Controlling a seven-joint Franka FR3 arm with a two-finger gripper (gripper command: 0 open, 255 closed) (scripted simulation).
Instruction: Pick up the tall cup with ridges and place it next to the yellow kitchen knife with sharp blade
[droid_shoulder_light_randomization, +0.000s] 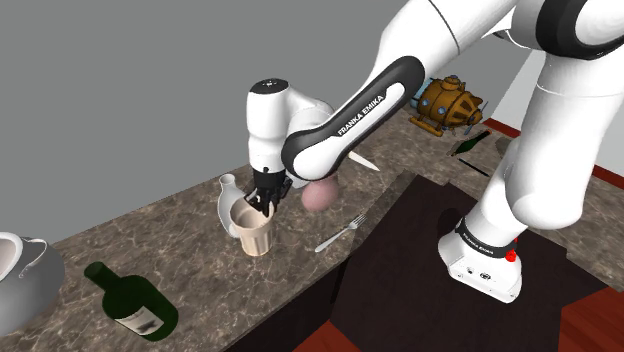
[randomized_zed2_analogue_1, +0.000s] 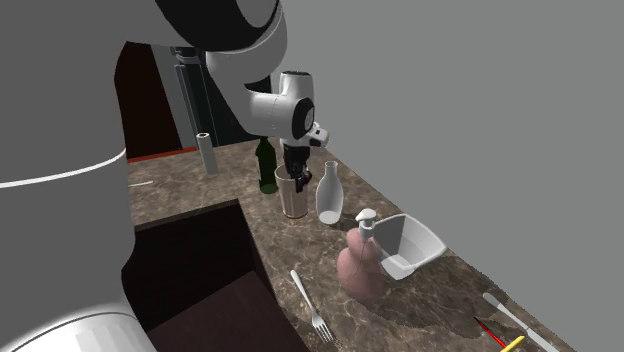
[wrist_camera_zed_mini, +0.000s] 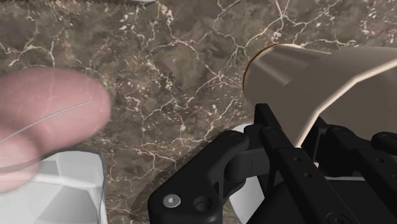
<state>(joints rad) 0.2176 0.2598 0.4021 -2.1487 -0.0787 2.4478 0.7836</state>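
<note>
While arm (droid_shoulder_light_randomization: 350, 120) bends down over counter (droid_shoulder_light_randomization: 150, 230), tool (droid_shoulder_light_randomization: 262, 206) pinches rim of beige cup (droid_shoulder_light_randomization: 254, 238)

The counter (droid_shoulder_light_randomization: 180, 232) looks like brown stone with thin white veins, smooth and a little shiny. The cup (droid_shoulder_light_randomization: 254, 236) is pale, ridged and matt. The green bottle (droid_shoulder_light_randomization: 130, 300) looks like shiny glass. The fork (droid_shoulder_light_randomization: 340, 234) looks like grey metal. The gripper (droid_shoulder_light_randomization: 264, 204) is dull black.

A green bottle (droid_shoulder_light_randomization: 130, 300) stands on the marbled counter (droid_shoulder_light_randomization: 180, 225) (label on its side); a fork (droid_shoulder_light_randomization: 342, 233) lies near a pink soap dispenser (randomized_zed2_analogue_1: 361, 265).
</note>
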